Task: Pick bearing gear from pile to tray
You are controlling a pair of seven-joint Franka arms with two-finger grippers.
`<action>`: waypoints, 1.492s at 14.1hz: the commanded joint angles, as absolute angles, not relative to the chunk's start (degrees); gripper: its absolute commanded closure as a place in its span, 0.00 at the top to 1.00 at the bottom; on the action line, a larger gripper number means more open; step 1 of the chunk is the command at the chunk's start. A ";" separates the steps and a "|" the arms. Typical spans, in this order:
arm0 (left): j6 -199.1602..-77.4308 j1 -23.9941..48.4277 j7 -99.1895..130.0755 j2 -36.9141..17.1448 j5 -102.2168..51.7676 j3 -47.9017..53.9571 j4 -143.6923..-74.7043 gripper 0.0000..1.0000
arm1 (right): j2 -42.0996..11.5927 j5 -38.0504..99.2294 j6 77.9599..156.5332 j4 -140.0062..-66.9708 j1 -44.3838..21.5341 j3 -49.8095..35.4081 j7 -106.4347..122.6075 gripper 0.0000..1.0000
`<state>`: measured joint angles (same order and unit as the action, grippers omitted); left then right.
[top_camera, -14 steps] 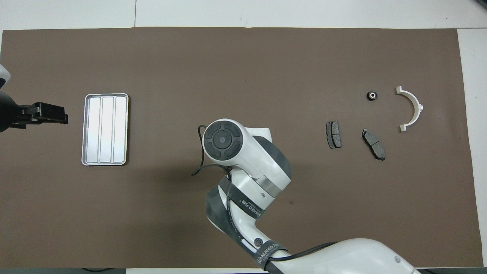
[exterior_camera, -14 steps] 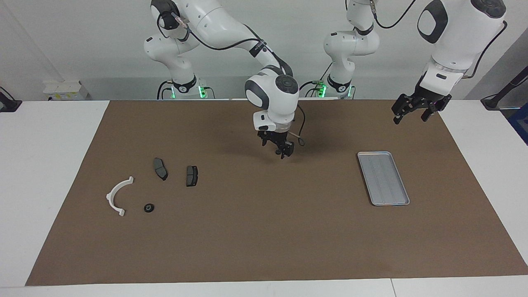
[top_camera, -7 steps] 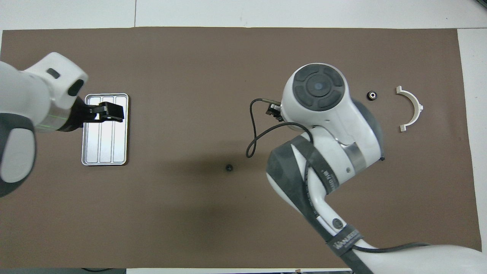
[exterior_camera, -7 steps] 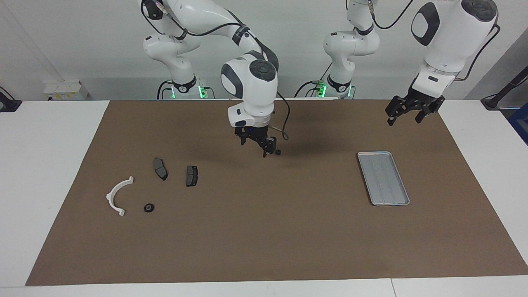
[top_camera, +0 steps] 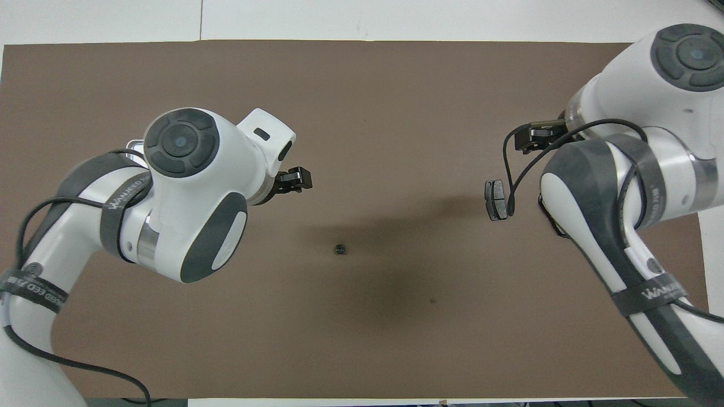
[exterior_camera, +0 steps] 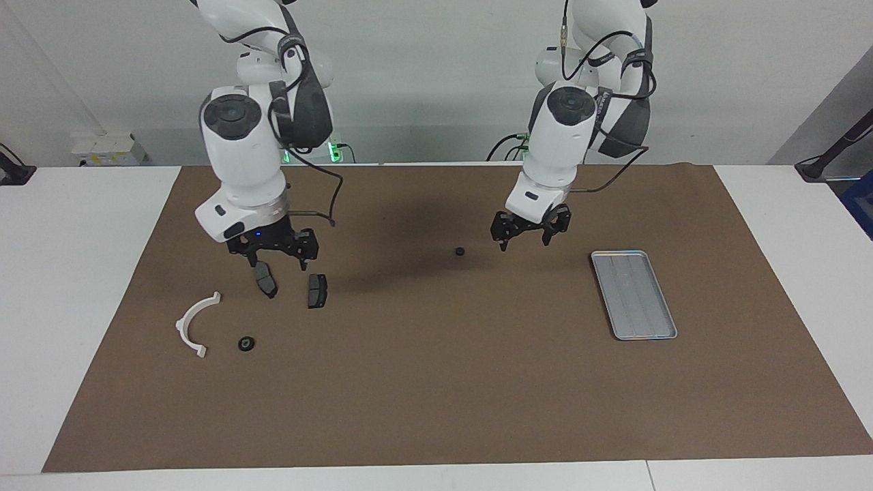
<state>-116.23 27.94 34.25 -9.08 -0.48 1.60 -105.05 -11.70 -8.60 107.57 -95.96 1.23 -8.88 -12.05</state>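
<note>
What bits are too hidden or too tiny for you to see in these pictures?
Overhead view: the left arm covers nearly all of the tray.
Overhead view: the right arm hides the white arc, the ring and one brake pad.
Both views: the small black part mid-mat is too small to identify.

mat brown | tray silver-grey, ribbed | arc white | pads dark grey

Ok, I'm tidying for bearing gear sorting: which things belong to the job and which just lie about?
Job: lone black ring; second black ring beside the white arc; tray; left gripper over the mat beside the lone ring.
Lying about: white arc; two brake pads, right gripper above them.
</note>
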 commanded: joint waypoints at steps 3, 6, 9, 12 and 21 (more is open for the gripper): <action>-123.04 34.00 41.38 -15.54 -0.44 0.44 -106.00 1.00 | -13.09 -8.70 114.68 -100.19 8.16 -9.67 -9.14 1.00; -123.31 36.73 44.64 -16.87 0.18 0.53 -106.61 1.00 | -17.03 -8.79 119.25 -100.55 9.93 -9.49 -11.50 1.00; -123.57 38.14 46.23 -16.26 0.18 0.53 -108.97 1.00 | -20.73 -9.75 122.95 -100.46 10.90 -9.41 -17.73 1.00; -124.98 39.19 47.80 -15.38 0.18 0.53 -111.78 1.00 | -24.50 -10.45 124.18 -99.32 10.55 -9.40 -22.93 1.00; -138.34 40.17 48.16 -11.87 0.18 0.79 -120.94 1.00 | -32.16 -11.60 125.77 -93.78 10.02 -9.40 -26.01 1.00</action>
